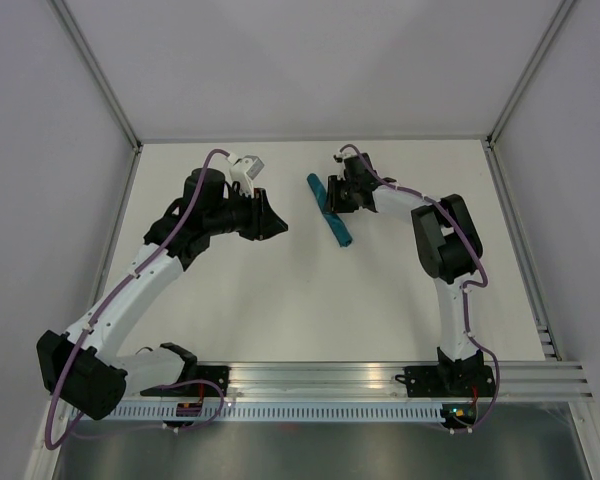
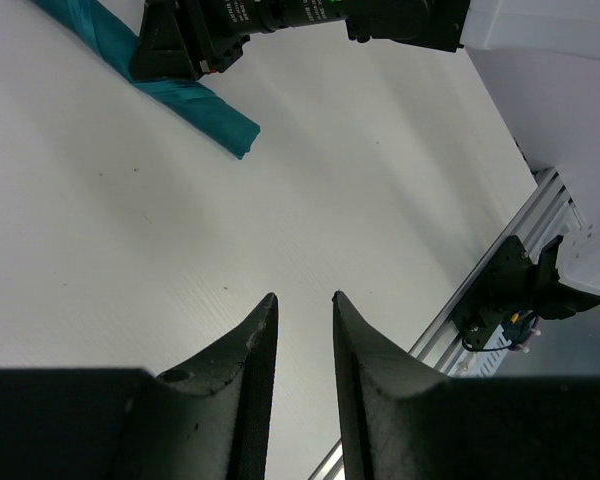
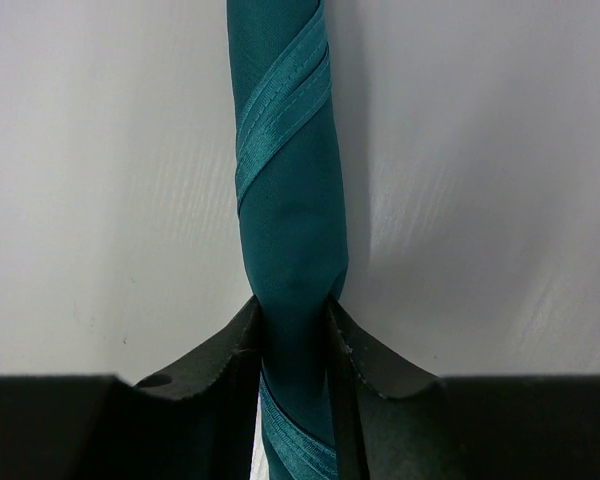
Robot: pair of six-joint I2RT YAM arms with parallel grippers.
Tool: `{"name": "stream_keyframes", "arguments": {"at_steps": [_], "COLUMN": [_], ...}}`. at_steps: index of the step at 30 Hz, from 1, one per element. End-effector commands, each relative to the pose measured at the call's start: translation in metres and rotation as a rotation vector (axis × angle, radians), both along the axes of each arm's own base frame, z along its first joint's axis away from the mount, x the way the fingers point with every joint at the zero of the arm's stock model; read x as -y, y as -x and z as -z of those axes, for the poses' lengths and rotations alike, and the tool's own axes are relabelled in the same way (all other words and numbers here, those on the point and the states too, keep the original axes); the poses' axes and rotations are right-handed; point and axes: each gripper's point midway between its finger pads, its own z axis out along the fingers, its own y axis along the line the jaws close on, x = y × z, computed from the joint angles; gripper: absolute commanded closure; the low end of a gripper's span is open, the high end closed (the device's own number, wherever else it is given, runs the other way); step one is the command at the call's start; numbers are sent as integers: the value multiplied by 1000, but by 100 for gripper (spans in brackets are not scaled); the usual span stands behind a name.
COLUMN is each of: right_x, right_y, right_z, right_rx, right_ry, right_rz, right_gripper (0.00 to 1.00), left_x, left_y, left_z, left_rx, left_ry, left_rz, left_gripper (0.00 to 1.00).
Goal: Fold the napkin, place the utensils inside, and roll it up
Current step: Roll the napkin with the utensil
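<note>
**Top view:** The napkin (image 1: 332, 217), rolled into a tight teal tube, lies diagonally on the white table (image 1: 310, 310), toward its far middle. The right gripper (image 1: 332, 196) sits on the roll's farther half. The left gripper (image 1: 280, 226) points toward the roll from its left side, near the cloth but not touching it.

**Left wrist view:** The left gripper's two black fingers (image 2: 260, 340) stand a narrow gap apart with nothing between them, above bare table. One end of the roll lies well ahead.

**Right wrist view:** The right gripper's fingers press against both sides of the roll, pinching it. A stitched hem (image 3: 285, 95) spirals around the tube.
</note>
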Motion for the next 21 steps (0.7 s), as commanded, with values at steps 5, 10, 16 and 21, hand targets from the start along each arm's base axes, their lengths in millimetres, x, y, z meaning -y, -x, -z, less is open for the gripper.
{"name": "stream_keyframes", "arguments": {"at_steps": [5, 10, 16, 21], "right_x": [28, 27, 27, 26], "right_y": [33, 29, 25, 21], "right_z": [56, 49, 43, 35], "right_rx": [-193, -188, -194, -189], "right_ry": [120, 98, 70, 40], "right_rz": [42, 36, 32, 24], "right_gripper": [59, 56, 55, 52], "left_x": [3, 5, 6, 6], "left_y": [4, 4, 4, 4], "left_z": [-3, -2, 0, 4], "left_rx": [-29, -35, -46, -53], "left_ry": [18, 17, 18, 14], "left_rz": [17, 23, 28, 28], "left_gripper": [67, 67, 67, 67]}}
